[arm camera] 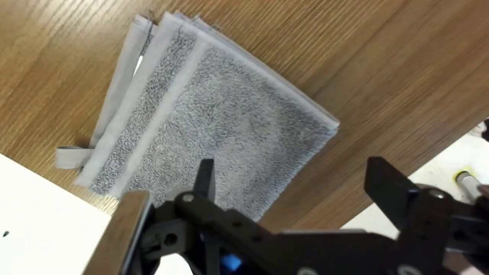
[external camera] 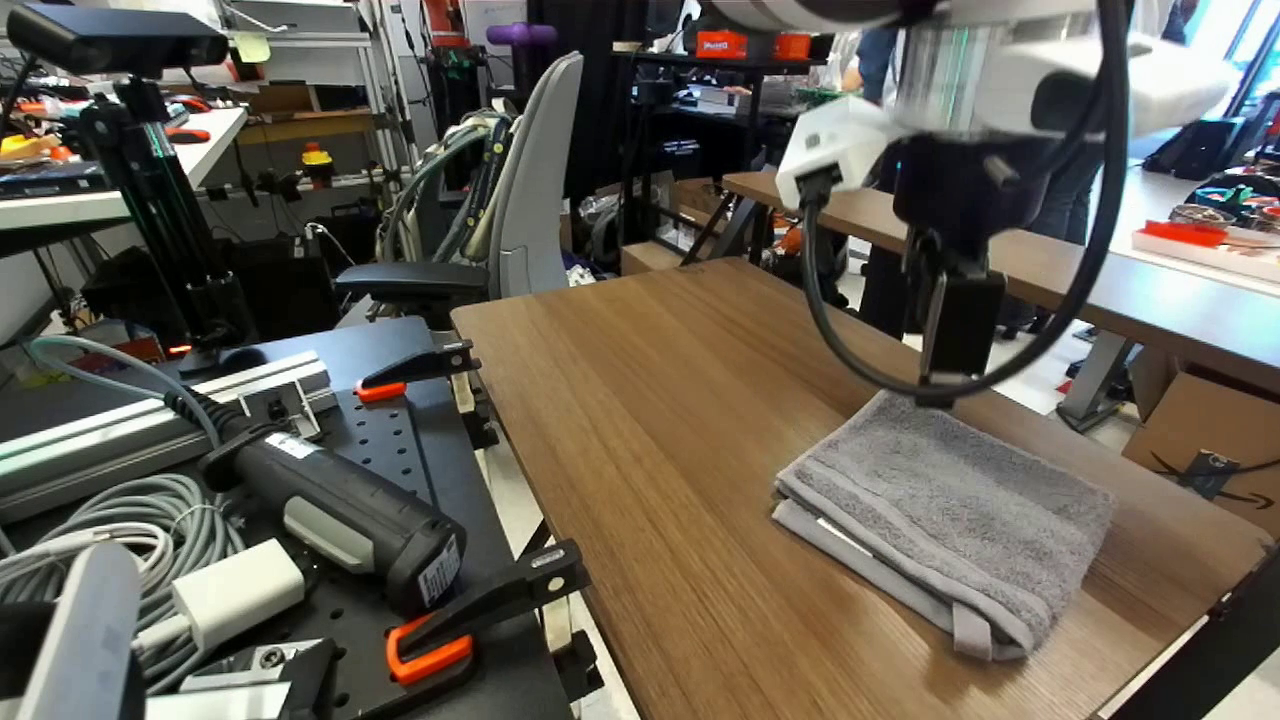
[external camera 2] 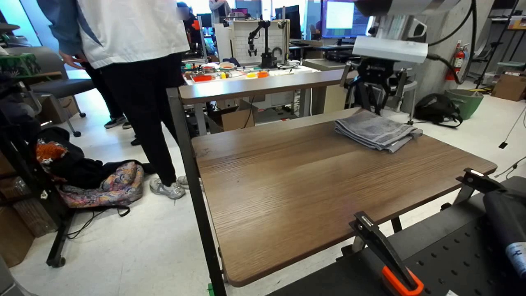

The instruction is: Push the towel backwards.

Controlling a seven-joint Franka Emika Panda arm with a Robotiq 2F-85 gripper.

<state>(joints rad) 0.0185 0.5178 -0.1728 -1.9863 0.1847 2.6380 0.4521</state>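
Observation:
The towel is a grey folded cloth lying flat near an edge and corner of the wooden table. It also shows in an exterior view and in the wrist view, with layered edges and a small loop at one corner. My gripper is open and empty, fingers well apart. In the wrist view, one finger is over the towel and the other is past its edge, over the table near its border. In both exterior views the gripper points down at the towel's far side. Contact with the cloth cannot be told.
The wooden table borders a black perforated bench with orange-black clamps, a black handheld device and coiled cables. Another desk stands beyond the table. A person stands nearby. A cable loop hangs from the arm.

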